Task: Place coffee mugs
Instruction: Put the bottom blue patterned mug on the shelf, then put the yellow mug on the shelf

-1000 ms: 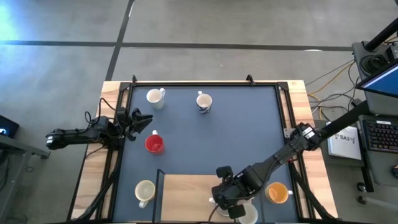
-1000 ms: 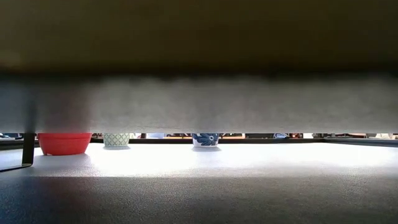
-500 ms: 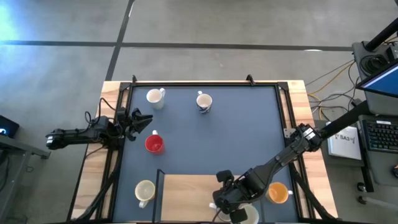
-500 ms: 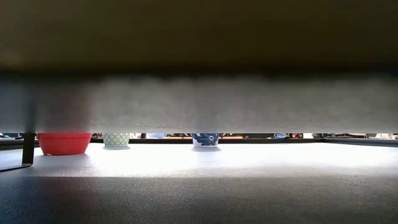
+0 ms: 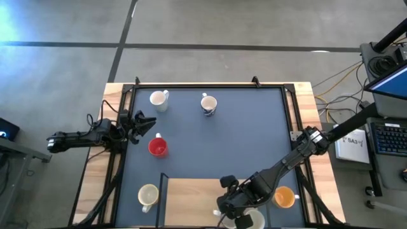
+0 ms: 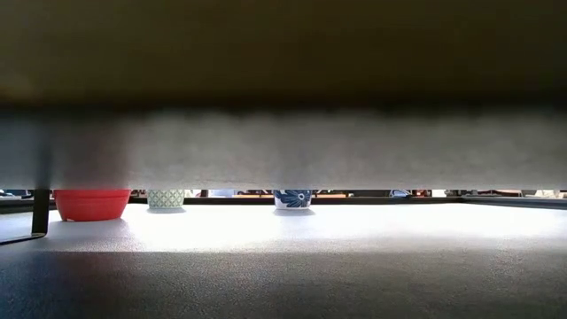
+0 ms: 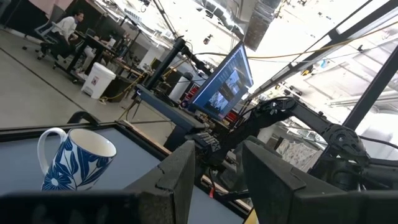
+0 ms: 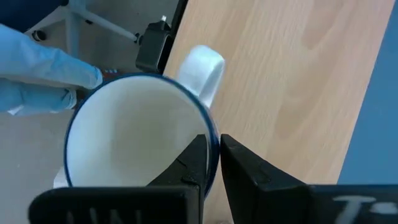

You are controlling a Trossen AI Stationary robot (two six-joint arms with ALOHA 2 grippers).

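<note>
Beyond the table edge, a person's legs showed behind the white mug; only the wrist view showed the right gripper pinching its rim.

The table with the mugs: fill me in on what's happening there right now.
The right hand is at the near edge of the table, over the light wooden board, pinching the rim of a white mug with a blue rim. The light-blue trouser legs of a person are beyond the table edge, past that mug. The left hand waits open by the left edge, near the red mug. Other mugs stand on the dark mat: two at the far side, a cream one and an orange one near.
</note>
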